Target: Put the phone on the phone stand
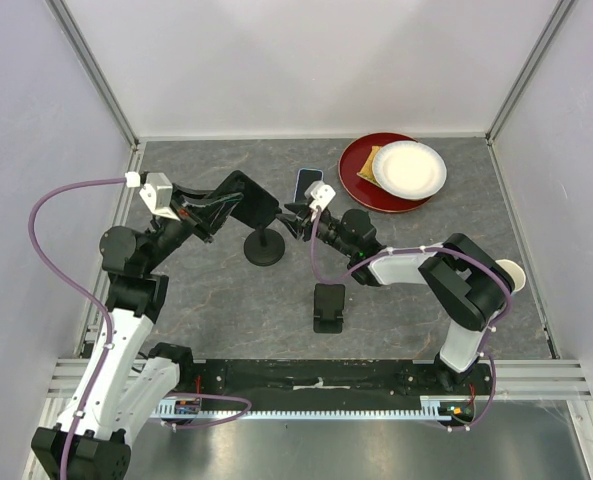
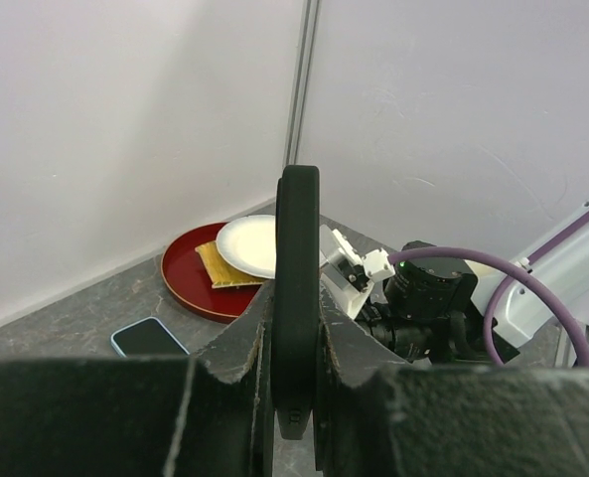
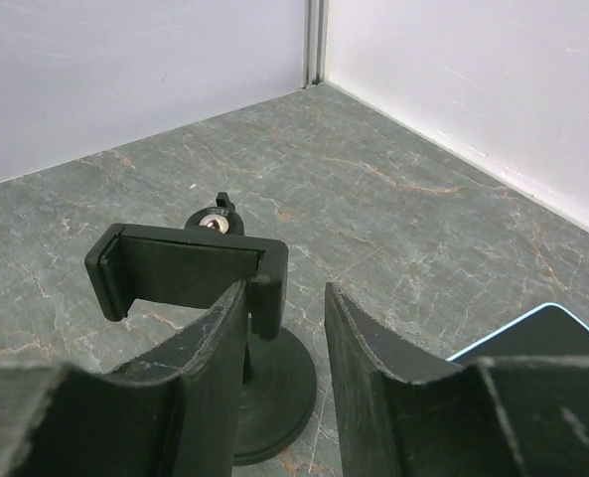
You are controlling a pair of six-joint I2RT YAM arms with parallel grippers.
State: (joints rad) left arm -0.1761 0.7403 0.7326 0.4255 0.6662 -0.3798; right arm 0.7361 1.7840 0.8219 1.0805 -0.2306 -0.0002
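I can't read any text, brand, number or sign in my three views. The phone (image 1: 309,183) lies with a dark, blank face, the phone stand (image 3: 185,266) is plain black, and the little circuit board (image 1: 183,407) on the base rail is too small for me to make out

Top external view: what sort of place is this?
Probably a lab robot test cell: white panel walls in aluminium framing, a stone-look tabletop, and staged props like the phone and a white plate.
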